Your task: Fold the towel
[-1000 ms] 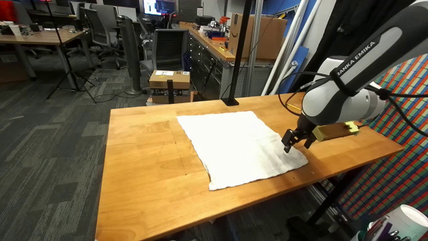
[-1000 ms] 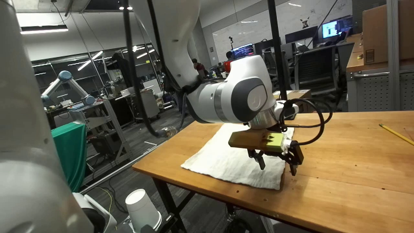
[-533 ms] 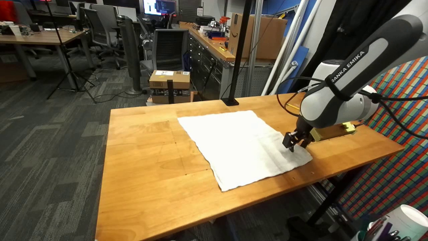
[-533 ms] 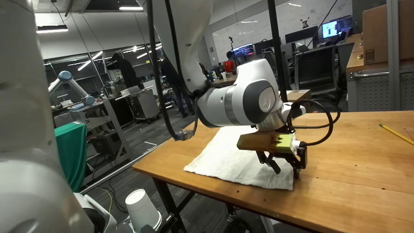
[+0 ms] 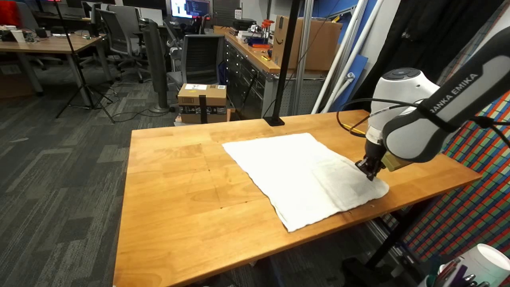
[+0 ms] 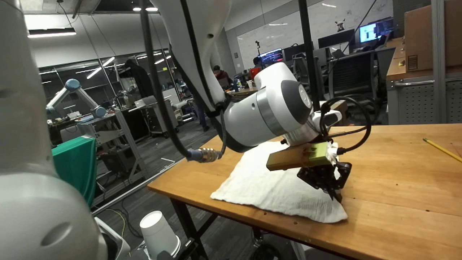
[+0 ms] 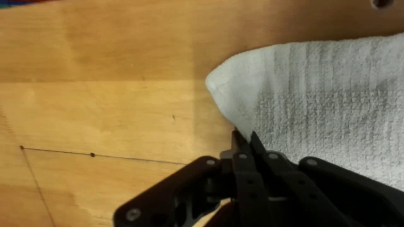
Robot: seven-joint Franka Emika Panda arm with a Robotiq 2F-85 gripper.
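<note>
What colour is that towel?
The towel is white, seen best in an exterior view.

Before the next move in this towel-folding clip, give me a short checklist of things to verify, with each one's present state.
1. Black gripper closed on the white cloth towel: ok, the edge is pinched.
2. Grip right at the corner: not ok, the nearest corner lies free beyond it.
3. Towel fully on the light-brown wooden tabletop: ok, its visible edges lie inboard in both exterior views.
4. Slim yellow pencil apart from the towel: ok.
5. Depth of cloth in the grip: cannot tell, the gripper hides it.
</note>
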